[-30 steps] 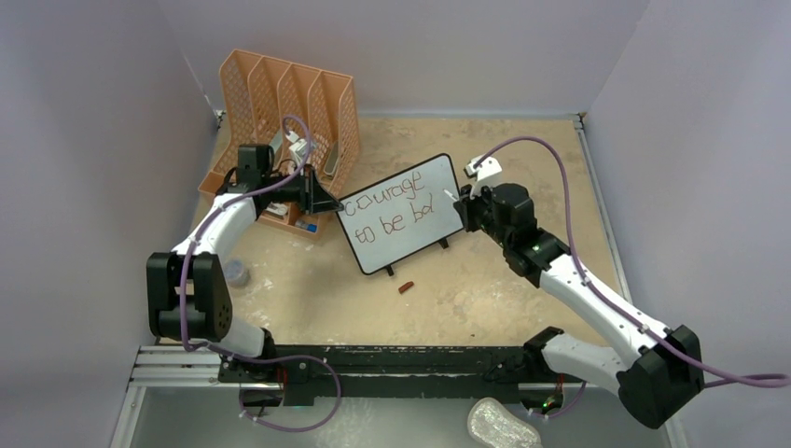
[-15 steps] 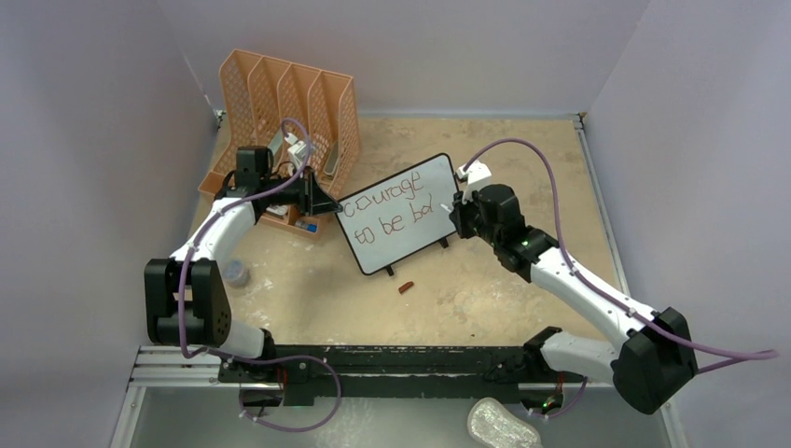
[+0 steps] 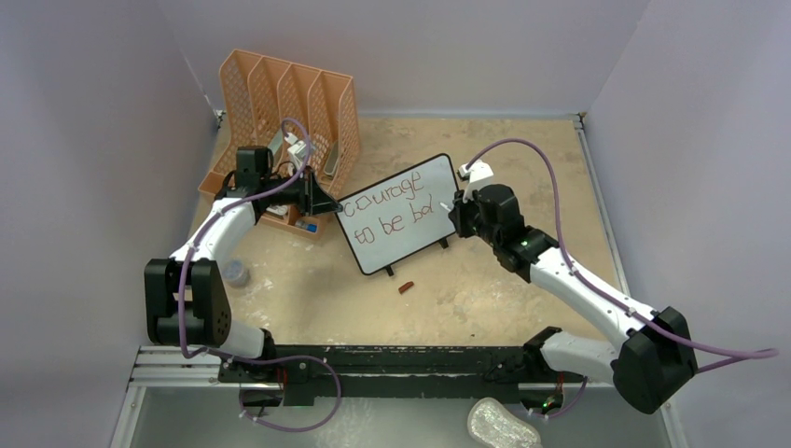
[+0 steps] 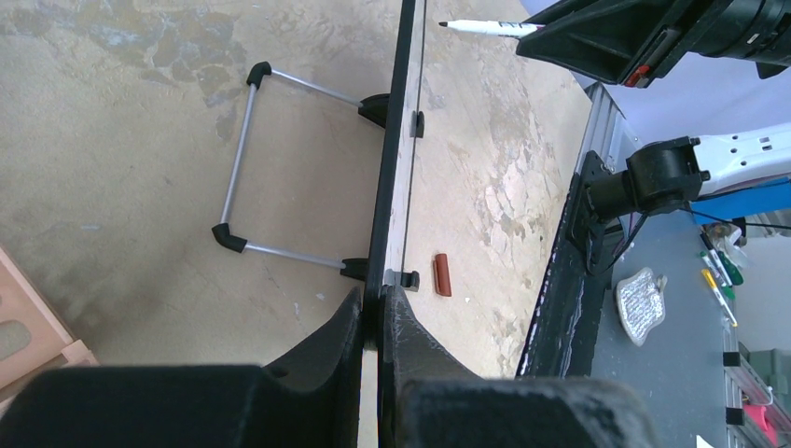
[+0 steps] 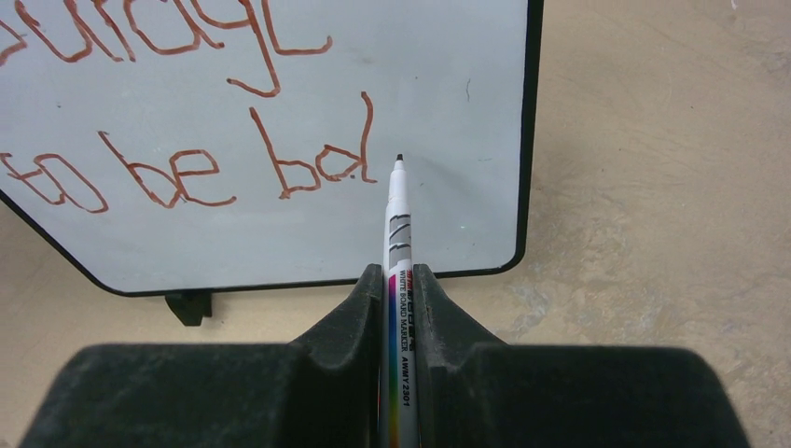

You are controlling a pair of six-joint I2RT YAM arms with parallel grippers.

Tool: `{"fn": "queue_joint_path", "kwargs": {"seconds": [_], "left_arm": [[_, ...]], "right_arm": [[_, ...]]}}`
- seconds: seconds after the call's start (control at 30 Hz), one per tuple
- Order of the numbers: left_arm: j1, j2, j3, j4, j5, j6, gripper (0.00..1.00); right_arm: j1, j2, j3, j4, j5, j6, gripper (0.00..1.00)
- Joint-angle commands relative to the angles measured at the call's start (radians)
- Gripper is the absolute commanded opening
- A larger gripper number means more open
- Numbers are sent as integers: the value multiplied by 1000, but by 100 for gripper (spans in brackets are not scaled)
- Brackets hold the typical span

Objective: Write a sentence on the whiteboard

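Observation:
The whiteboard (image 3: pixel 396 215) stands tilted on the table's middle, with the sentence (image 3: pixel 392 211) in two reddish-brown lines, "courage" above "to be bol". My left gripper (image 3: pixel 328 205) is shut on the board's left edge; in the left wrist view its fingers (image 4: pixel 373 313) clamp the black frame (image 4: pixel 396 140) edge-on. My right gripper (image 3: pixel 457 211) is shut on a white marker (image 5: pixel 399 243). The marker's tip (image 5: pixel 399 160) is just right of the last "l" of the sentence (image 5: pixel 308 163); I cannot tell whether it touches the board (image 5: pixel 448 84).
An orange perforated file organizer (image 3: pixel 289 103) stands at the back left, close behind my left arm. A small red-brown marker cap (image 3: pixel 406 287) lies on the table before the board, also in the left wrist view (image 4: pixel 442 274). A small round object (image 3: pixel 235 273) lies at the left.
My right gripper moved slightly down, keeping the marker by the board's right part beside the last word. The left gripper and the board stayed put.

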State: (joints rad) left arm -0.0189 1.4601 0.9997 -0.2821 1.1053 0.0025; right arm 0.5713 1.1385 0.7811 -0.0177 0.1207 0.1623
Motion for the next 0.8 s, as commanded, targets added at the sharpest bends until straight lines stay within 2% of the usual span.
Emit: {"fn": "queue_joint_path", "kwargs": {"seconds": [0.0,0.77], "left_arm": [[16,-21,-10,18,-24,5,0],[11,-41,-17,28,-19,5,0]], "right_arm": [[13,-19,5,62,13,25,0],[41,4,23,19,73,86,0]]}}
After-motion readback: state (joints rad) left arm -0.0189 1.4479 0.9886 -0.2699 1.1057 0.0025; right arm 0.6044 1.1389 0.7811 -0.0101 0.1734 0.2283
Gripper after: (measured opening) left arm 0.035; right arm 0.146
